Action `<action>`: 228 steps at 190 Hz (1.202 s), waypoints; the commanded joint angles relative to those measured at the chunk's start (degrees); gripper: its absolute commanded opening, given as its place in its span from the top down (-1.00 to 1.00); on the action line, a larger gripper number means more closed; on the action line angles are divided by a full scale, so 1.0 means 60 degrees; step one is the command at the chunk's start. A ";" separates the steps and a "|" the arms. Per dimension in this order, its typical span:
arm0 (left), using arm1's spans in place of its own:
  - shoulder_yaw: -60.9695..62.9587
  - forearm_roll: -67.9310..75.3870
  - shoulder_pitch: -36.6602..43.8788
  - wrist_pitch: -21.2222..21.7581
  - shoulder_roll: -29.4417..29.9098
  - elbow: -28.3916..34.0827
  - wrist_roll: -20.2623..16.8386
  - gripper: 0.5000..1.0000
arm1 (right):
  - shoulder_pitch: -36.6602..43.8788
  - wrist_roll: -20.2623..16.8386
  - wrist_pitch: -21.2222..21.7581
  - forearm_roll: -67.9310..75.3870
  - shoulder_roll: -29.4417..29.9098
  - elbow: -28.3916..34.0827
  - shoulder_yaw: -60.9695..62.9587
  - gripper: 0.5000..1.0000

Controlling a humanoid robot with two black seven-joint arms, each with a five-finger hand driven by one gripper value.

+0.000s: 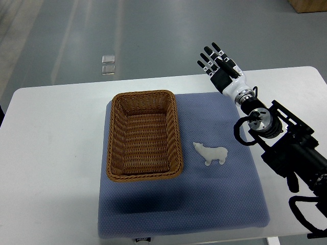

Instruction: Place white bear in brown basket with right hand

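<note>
Desk (56,153): white top, carrying everything you need; you have no clutter to work around.

Mat (214,204): blue-grey cloth spread over the middle of the desk, under both task items.

Brown basket (115,138): woven, rectangular, on the left part of the mat. You will find it empty, so the placing is not yet done.

Right robot hand (220,69): raised over the far right edge of the mat, fingers straight and spread, holding nothing. It is well apart from the bear.

White bear (211,153): lying on the mat just right of the basket, untouched.

Status for you: nothing of the task is completed. By my judgement, reach, grasp, carry and release all remain. The left arm is out of view.
</note>
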 commanded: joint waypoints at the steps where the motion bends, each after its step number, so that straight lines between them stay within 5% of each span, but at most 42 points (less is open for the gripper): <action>1: 0.0001 -0.0001 0.0000 -0.0002 0.0000 0.0000 0.0000 -1.00 | 0.0000 -0.0008 -0.0004 -0.0006 0.0000 0.0000 -0.0001 -0.71; 71: 0.0015 -0.0001 0.0000 -0.0016 0.0000 0.0000 0.0000 -1.00 | 0.0498 -0.0110 0.0040 -0.0782 -0.0235 0.0000 -0.0997 -0.71; 114: 0.0001 0.0014 0.0000 -0.0031 0.0000 -0.0029 0.0000 -1.00 | 0.1465 -0.0726 0.0347 -0.3053 -0.1450 0.0395 -0.2476 -0.71; 160: 0.0001 0.0029 -0.0015 -0.0046 0.0000 -0.0044 0.0000 -1.00 | 0.3882 -0.1590 0.1959 -0.6773 -0.3237 0.0937 -0.5362 -0.71; 192: -0.0029 0.0014 -0.0132 -0.0046 0.0000 -0.0044 0.0000 -1.00 | 0.6049 -0.3200 0.4096 -0.7184 -0.4174 0.1523 -0.7748 -0.71; 228: -0.0029 0.0029 -0.0147 -0.0046 0.0000 -0.0058 0.0000 -1.00 | 0.7529 -0.4095 0.4130 -0.7052 -0.5054 0.3280 -0.8995 -0.71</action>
